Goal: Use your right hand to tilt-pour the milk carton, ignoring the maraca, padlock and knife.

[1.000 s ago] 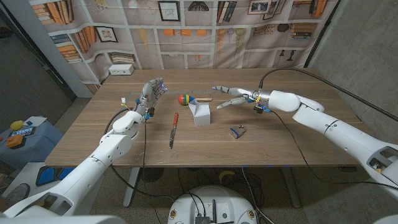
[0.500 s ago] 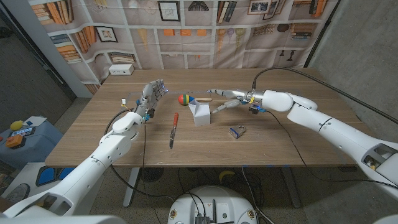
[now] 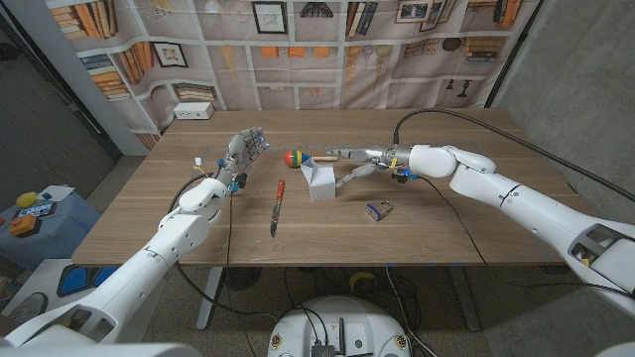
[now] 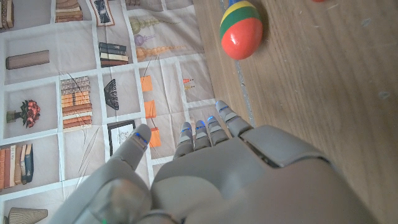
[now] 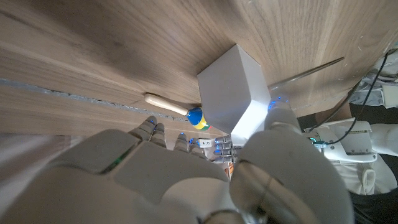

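A white milk carton point(image 3: 318, 180) stands upright near the table's middle, also seen in the right wrist view as a white block point(image 5: 234, 87). My right hand point(image 3: 359, 162) is open just to the carton's right, its fingers spread on either side of the carton's top, close to it but with no clear grip. My left hand point(image 3: 243, 149) stands raised over the table's left side, fingers apart and holding nothing. In its wrist view the left hand point(image 4: 199, 174) faces the backdrop.
A maraca point(image 3: 296, 158) with a wooden handle lies just behind the carton, its head also in the left wrist view point(image 4: 241, 29). A red-handled knife point(image 3: 277, 204) lies left of the carton. A padlock point(image 3: 377, 209) lies front right of it.
My right hand has moved down and slightly left, staying close to the carton's right. The left hand and the objects have stayed put.
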Tool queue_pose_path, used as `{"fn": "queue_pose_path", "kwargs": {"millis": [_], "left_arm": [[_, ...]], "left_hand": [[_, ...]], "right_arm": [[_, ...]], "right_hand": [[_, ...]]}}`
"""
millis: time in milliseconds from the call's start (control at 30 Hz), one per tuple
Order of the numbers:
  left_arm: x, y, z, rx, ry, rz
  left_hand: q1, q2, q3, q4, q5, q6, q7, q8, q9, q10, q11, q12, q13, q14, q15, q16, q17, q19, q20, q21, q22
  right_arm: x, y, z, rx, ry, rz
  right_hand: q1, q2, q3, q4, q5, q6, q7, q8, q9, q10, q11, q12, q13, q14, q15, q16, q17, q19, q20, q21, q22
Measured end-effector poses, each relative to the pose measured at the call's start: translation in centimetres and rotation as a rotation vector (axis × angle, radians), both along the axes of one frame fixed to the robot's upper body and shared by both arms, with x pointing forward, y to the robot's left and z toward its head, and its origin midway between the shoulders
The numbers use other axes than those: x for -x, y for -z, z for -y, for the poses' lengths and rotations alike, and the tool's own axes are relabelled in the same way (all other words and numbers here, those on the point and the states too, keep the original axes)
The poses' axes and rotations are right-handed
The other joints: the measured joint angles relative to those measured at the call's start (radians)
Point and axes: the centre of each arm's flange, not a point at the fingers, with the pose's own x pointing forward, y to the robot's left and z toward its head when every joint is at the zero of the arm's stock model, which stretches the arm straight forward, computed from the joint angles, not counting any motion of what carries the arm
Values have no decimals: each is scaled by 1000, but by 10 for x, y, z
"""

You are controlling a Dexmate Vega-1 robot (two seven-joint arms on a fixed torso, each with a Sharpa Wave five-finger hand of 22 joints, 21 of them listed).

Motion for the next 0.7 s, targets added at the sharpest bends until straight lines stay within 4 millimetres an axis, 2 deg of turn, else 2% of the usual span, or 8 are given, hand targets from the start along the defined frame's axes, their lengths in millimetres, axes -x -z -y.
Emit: {"fn": "queue_pose_path", "kwargs": {"millis": [567,600,700], "left_arm": [[-4,3,1,0,14,-12],[-4,3,1,0,14,-14],[-5,3,2,-1,16,-16]], "left_hand": [[-8,0,4,4,0,0,0,0,0,11,4,0,0,5,5,0,0,9,9,0,0],[-8,0,4,4,0,2,3,0,0,11,4,0,0,5,5,0,0,9,9,0,0],[-8,0,4,4,0,4,4,0,0,11,4,0,0,9,2,0,4,9,9,0,0]], "right_arm": [[-9,7,-11,58,43,4],[-9,7,-12,59,44,3],[-10,8,-13,60,46,0]], "right_hand": [[11,11,14,-3,8,0,0,8,3,16,5,10,5,-4,4,8,0,22,0,0,0],[19,19,14,-3,8,0,0,8,5,18,7,15,5,-4,4,8,0,23,-2,0,0],[28,12,17,-6,8,0,0,15,5,31,5,19,5,-4,4,16,0,34,2,8,0]]}}
